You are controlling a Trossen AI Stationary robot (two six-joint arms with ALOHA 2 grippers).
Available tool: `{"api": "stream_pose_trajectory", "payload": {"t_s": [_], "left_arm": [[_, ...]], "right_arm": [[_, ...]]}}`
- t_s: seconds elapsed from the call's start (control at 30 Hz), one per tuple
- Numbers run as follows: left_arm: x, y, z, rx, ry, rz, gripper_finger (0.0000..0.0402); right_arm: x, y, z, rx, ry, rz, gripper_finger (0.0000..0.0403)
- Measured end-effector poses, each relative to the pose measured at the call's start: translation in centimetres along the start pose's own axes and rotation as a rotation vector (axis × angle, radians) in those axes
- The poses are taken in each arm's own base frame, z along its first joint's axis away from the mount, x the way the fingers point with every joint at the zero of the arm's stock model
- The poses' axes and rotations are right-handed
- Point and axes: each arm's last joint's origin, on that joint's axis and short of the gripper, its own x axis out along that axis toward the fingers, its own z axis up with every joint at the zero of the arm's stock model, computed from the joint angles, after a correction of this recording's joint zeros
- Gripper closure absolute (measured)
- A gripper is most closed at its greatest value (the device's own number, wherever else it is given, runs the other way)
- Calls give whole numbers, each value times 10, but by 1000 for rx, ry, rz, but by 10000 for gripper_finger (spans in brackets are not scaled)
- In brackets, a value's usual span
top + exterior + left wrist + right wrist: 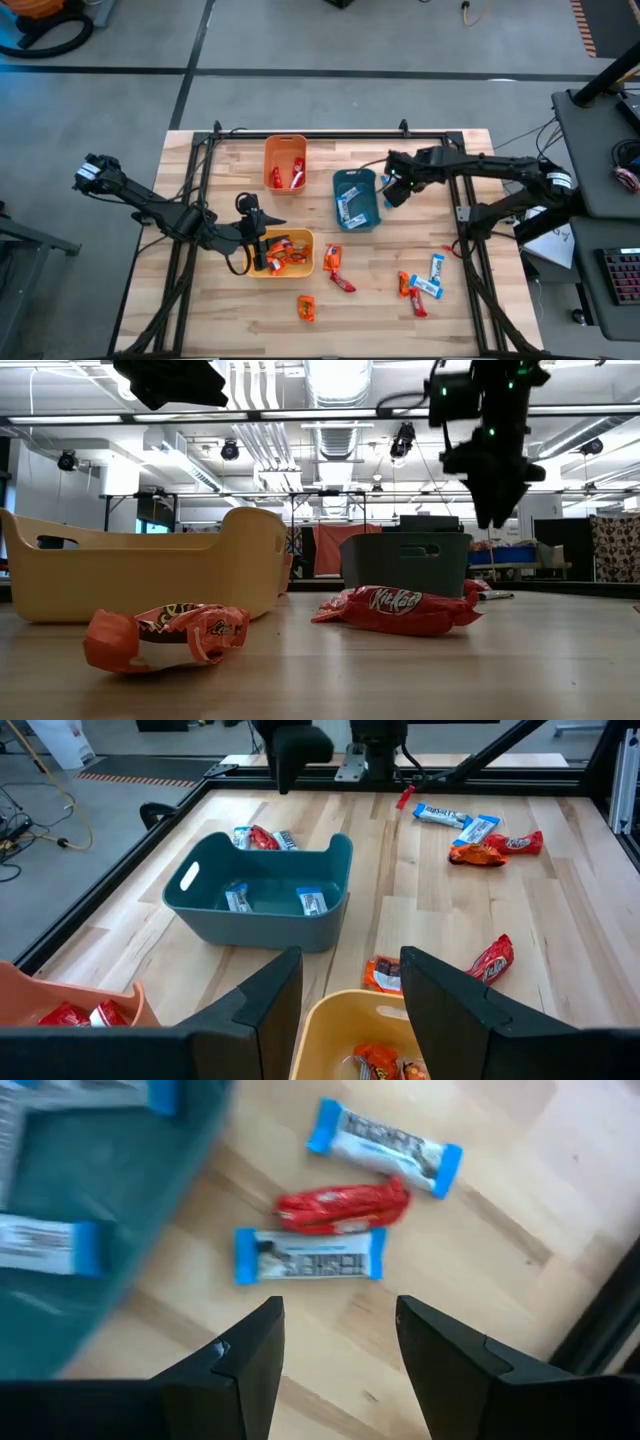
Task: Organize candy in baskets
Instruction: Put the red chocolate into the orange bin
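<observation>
Candy lies loose on the near part of the wooden surface (230, 310): an orange bar (306, 307) nearest the front, red and orange bars (336, 265) beside the yellow basket (283, 270), and a cluster of red, orange and blue-white bars (422, 282) to the right. The left hand (262, 243) hangs over the yellow basket's rim, fingers parted and empty, orange candy lying in the bin below. Farther back, the teal basket (357, 200) holds blue-white bars, and the right hand (392, 190) hovers just beside its right edge, fingers apart, gripping nothing. Farthest back, the orange basket (285, 161) holds red bars.
</observation>
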Motion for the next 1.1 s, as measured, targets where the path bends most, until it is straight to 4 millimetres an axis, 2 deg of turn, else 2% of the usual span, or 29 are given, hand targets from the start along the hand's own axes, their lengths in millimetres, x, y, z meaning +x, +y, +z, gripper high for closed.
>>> {"api": "stream_pose_trajectory", "payload": {"t_s": [0.2,0.33,0.73,1.1], "left_arm": [[0,0,0,0,0,0,247],[0,0,0,0,0,0,247],[0,0,0,0,0,0,247],[0,0,0,0,0,0,247]], "right_arm": [[20,-26,2,53,84,-10,222],[29,-35,3,93,80,-16,226],[43,-40,16,161,-71,47,228],[58,-40,9,225,-85,58,230]]}}
